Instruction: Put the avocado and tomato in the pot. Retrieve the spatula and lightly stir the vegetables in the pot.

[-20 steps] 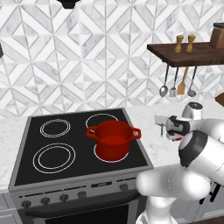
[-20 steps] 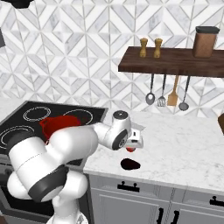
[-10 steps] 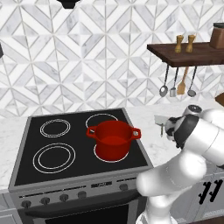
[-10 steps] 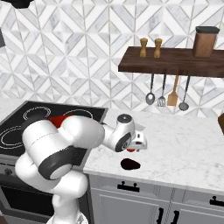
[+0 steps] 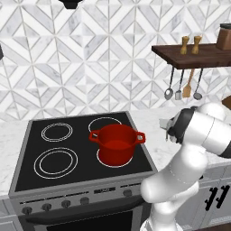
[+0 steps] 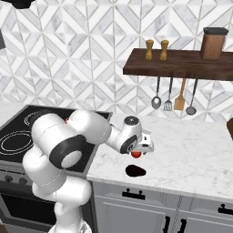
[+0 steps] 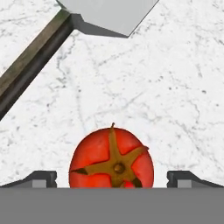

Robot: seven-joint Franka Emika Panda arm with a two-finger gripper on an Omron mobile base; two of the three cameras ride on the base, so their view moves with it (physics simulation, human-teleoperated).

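Since a second ago your arm has swung lower toward the white marble counter (image 6: pixel 195 154), bringing the wide-open gripper (image 7: pixel 112 178) astride the round red tomato (image 7: pixel 112 158). The small dark avocado (image 6: pixel 135 171) lies just beside that tomato, nearer the counter's front edge. The bright red pot (image 5: pixel 117 144) stands on the black stove (image 5: pixel 27 167), left of the tomato; a grey flat-bladed spatula (image 7: pixel 109 15) lies beyond it
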